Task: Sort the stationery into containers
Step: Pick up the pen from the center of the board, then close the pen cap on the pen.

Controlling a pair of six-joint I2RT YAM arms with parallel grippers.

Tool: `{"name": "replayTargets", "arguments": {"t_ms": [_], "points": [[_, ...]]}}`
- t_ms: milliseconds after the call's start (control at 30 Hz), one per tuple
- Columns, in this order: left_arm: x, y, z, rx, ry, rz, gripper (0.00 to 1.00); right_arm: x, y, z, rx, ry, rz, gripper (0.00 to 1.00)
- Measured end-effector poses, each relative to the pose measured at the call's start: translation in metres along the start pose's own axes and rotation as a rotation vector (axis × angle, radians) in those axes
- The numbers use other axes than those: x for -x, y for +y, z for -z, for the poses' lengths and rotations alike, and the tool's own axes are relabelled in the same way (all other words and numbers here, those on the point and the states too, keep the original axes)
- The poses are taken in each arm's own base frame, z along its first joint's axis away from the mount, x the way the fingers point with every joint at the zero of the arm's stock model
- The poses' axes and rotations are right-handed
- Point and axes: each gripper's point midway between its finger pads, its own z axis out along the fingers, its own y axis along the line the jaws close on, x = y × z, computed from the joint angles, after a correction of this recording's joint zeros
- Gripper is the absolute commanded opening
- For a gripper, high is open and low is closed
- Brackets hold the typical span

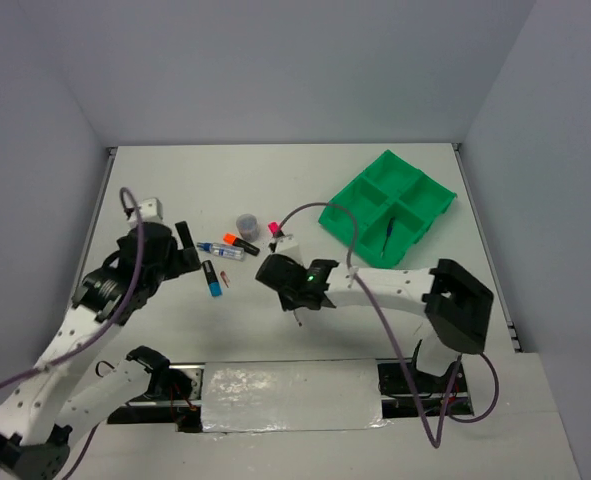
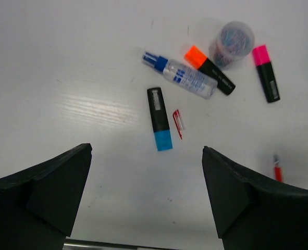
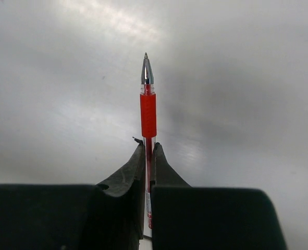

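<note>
My right gripper [image 3: 149,148] is shut on a thin red pen [image 3: 148,109], whose tip points away from the jaws over bare table. From above, that gripper [image 1: 297,300] sits in front of the green four-compartment tray [image 1: 350,195], apart from it. My left gripper [image 2: 146,150] is open and holds nothing; it hovers short of a blue-ended highlighter [image 2: 159,125]. Beyond it lie a clear-blue tube [image 2: 182,77], an orange-ended highlighter [image 2: 208,70], a grey round piece [image 2: 231,44] and a pink-ended highlighter [image 2: 266,73]. A blue pen [image 1: 390,240] lies in the tray's near compartment.
A small red cap piece [image 2: 179,122] lies right beside the blue-ended highlighter. The loose items cluster at the table's middle left [image 1: 230,250]. Grey walls close in the table on the left, back and right. A cable [image 1: 360,270] loops over the right arm.
</note>
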Motion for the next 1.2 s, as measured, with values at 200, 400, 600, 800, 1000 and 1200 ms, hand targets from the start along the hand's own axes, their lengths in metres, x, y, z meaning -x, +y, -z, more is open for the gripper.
{"name": "replayTargets", "arguments": {"t_ms": [200,400,600,800,1000,1200], "points": [[-0.062,-0.025,-0.049,0.031,0.250,0.104,0.98,0.045,-0.046,0.049,-0.028,-0.180,-0.113,0.00],[-0.090,-0.032,-0.063,0.125,0.308,0.277,0.87,0.023,-0.072,0.053,-0.051,-0.174,-0.106,0.00],[-0.099,-0.050,-0.090,0.227,0.362,0.323,0.85,0.004,-0.082,0.043,-0.081,-0.135,-0.068,0.00],[-0.112,-0.057,-0.114,0.309,0.413,0.323,0.79,0.002,-0.085,0.045,-0.072,-0.148,-0.057,0.00],[-0.117,-0.065,-0.129,0.322,0.433,0.316,0.69,-0.002,-0.087,0.043,-0.069,-0.152,-0.052,0.00],[-0.130,-0.068,-0.142,0.338,0.467,0.301,0.68,-0.005,-0.089,0.041,-0.072,-0.149,-0.042,0.00]]}}
